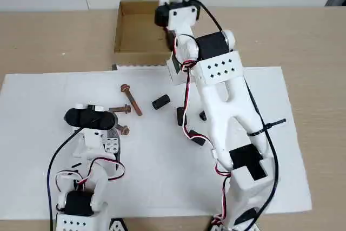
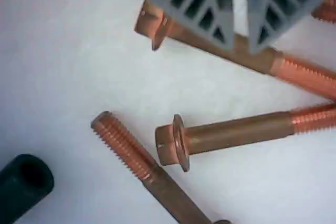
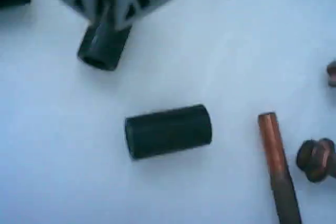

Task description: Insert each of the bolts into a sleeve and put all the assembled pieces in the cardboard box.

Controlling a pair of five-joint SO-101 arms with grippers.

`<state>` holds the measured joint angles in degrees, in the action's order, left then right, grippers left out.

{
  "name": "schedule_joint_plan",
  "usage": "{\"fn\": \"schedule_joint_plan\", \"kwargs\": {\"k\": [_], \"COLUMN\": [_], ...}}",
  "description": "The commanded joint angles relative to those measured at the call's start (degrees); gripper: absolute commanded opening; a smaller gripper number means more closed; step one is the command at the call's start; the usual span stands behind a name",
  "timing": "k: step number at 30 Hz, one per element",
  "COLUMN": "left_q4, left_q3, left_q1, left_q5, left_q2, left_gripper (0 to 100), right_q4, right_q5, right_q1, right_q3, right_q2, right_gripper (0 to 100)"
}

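My right gripper (image 3: 107, 22) is empty above a black sleeve (image 3: 102, 48) that lies on the white sheet. A second black sleeve (image 3: 168, 131) lies free close by, next to a copper bolt's shank (image 3: 278, 166). From above, the first sleeve (image 1: 180, 116) lies by the right arm, and the second one (image 1: 160, 101) lies to its left. My left gripper (image 2: 240, 35) hovers over a copper bolt (image 2: 199, 35), its fingers almost together and holding nothing. Two more bolts (image 2: 236, 132) (image 2: 142, 166) lie beneath it. The cardboard box (image 1: 117, 28) stands at the back.
A white paper sheet (image 1: 54, 106) covers the work area. Further black sleeves (image 1: 203, 116) (image 1: 199, 140) lie partly under the right arm. Another sleeve end (image 2: 23, 182) shows near the bolts. The right arm's upper part overhangs the box's right side.
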<state>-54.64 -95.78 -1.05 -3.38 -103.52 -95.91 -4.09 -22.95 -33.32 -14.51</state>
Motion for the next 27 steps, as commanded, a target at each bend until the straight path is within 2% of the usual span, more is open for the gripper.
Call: {"fn": "schedule_joint_plan", "kwargs": {"k": [1, 10, 21, 27], "left_q4": [1.4, 1.4, 1.4, 1.4], "left_q3": [0.2, 0.2, 0.2, 0.2], "left_q1": [0.1, 0.1, 0.1, 0.1], "left_q5": [0.3, 0.3, 0.3, 0.3], "left_q2": [-0.6, -0.6, -0.6, -0.6], "left_gripper": [1, 1, 1, 1], "right_q4": [-1.5, -1.8, -1.2, -1.1], "right_q5": [-3.8, -4.1, -3.7, -4.1], "right_q1": [-0.3, -5.4, -6.0, -5.8], "right_q3": [-2.1, 12.5, 16.8, 19.8], "right_q2": [2.9, 3.6, 2.8, -0.7], "right_gripper": [0.4, 0.4, 0.9, 18.5]}}
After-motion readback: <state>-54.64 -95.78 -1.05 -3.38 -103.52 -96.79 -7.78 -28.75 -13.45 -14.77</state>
